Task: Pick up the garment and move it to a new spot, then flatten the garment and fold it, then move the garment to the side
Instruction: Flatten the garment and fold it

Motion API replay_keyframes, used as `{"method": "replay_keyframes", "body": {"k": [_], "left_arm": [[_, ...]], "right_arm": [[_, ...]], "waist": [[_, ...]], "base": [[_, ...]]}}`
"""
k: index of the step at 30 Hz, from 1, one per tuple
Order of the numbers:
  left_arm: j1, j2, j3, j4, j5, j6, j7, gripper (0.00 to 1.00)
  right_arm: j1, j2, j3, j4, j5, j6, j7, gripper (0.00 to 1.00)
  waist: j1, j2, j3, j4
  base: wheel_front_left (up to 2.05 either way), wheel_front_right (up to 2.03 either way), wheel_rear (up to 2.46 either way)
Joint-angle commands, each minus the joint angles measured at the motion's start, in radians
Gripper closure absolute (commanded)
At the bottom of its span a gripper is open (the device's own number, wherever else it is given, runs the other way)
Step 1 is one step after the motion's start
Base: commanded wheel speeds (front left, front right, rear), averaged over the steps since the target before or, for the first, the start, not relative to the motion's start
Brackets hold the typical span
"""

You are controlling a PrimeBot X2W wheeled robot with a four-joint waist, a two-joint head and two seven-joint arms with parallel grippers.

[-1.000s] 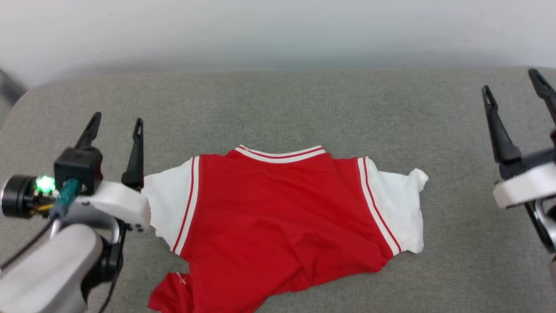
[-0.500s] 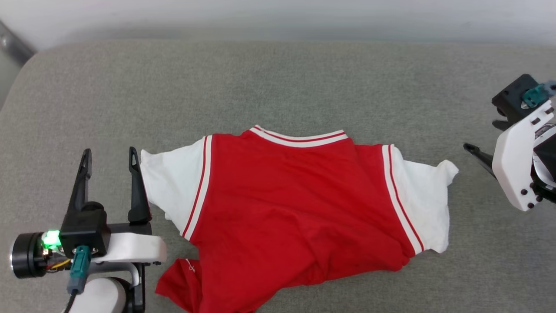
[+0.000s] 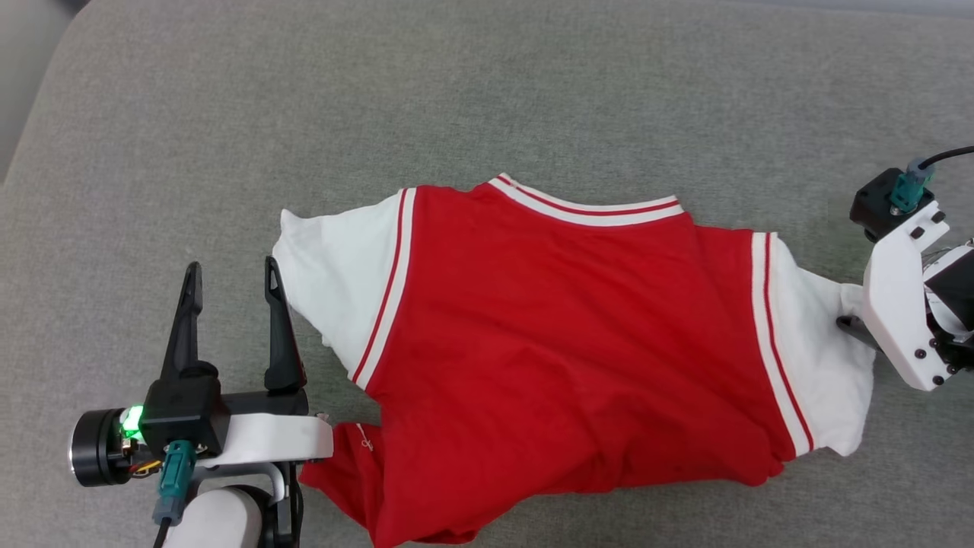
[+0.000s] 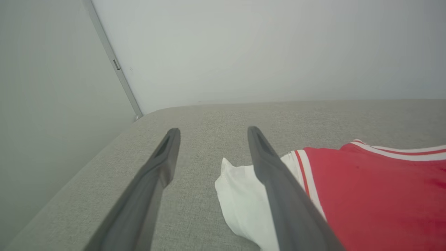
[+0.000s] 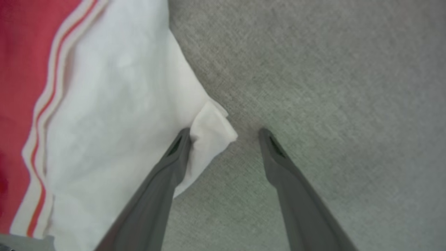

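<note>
Red garment (image 3: 563,342) lies spread on the grey cushion (image 3: 487,91) in the head view, collar away from the robot. The left gripper (image 3: 232,293) stands just beside its white sleeve (image 3: 335,274), fingers apart and empty. Left wrist view: one finger crosses that sleeve's edge. Right wrist view: the right gripper (image 5: 224,134) is spread wide, holding nothing, with the other sleeve's folded corner (image 5: 212,129) between its fingertips.

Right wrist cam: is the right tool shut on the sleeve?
No: the right tool stands open, one corner of the garment lying between its spread fingers.
</note>
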Motion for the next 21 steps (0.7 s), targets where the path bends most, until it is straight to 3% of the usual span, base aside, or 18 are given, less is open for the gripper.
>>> {"method": "replay_keyframes", "body": {"k": [1,6,7,8,15,21], "left_arm": [[-0.004,-0.009,0.011,0.003,0.01,-0.011,-0.002,0.0],[-0.011,-0.054,0.059,0.02,0.056,-0.066,-0.002,0.0],[-0.011,-0.061,0.068,0.025,0.062,-0.075,-0.002,0.0],[-0.01,-0.067,0.077,0.03,0.069,-0.085,-0.002,0.0],[-0.014,-0.061,0.137,0.068,0.105,-0.151,-0.002,0.0],[-0.056,0.0,0.174,0.125,0.117,-0.226,-0.002,0.0]], "right_arm": [[0.013,-0.001,0.029,0.011,0.01,-0.001,0.01,0.0],[0.053,0.015,0.133,0.032,0.046,0.001,-0.007,0.0],[0.049,0.018,0.147,0.031,0.046,0.001,-0.019,0.15],[0.044,0.02,0.158,0.034,0.048,0.001,-0.033,1.0],[-0.039,0.012,0.155,0.047,0.052,-0.001,-0.192,1.0],[-0.044,-0.034,0.154,0.014,0.068,-0.001,-0.332,1.0]], "waist": [[0.0,-0.0001,0.019,0.017],[0.0,-0.0001,0.03,0.021],[0.0,-0.0001,0.028,0.018],[0.0,-0.0001,0.024,0.014],[0.0,-0.0001,-0.059,-0.028],[0.0,-0.0001,-0.137,-0.069]], "base": [[0.0,0.0,0.0],[0.0,0.0,0.0],[0.0,0.0,0.0],[0.0,0.0,0.0],[0.0,0.0,0.0],[0.0,0.0,0.0]]}}
